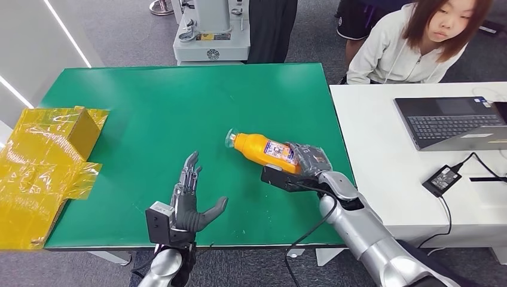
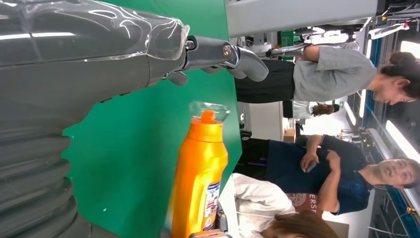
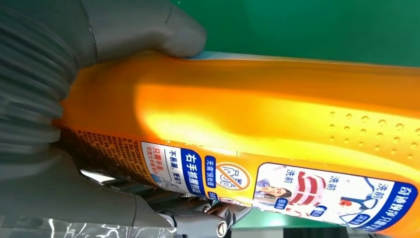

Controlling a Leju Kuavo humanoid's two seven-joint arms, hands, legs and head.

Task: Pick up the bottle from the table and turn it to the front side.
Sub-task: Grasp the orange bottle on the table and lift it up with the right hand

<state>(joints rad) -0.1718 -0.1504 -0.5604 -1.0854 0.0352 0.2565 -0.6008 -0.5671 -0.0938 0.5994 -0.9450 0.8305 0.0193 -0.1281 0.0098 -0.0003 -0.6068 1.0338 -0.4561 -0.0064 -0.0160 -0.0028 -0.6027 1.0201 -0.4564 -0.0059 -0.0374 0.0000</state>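
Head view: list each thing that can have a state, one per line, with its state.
Bottle: held by the right hand, lying tilted, clear cap on, cap end pointing away from the robot.
Right hand: gripping the bottle's base end.
Left hand: holding nothing, fingers spread, over the green table.
Laptop: open.

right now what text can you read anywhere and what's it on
"右手抓握": blue strip on the bottle label, which the right hand holds.
"洗前" and "洗后": beside the small pictures on that label.
Fine print on the label's brown part: too small to read.
"ERS": part of a word on a maroon panel beside the person in the dark shirt, the rest cut off.
Round emblem on the grey machine base: too small to read.
The left hand holds nothing and carries no text.
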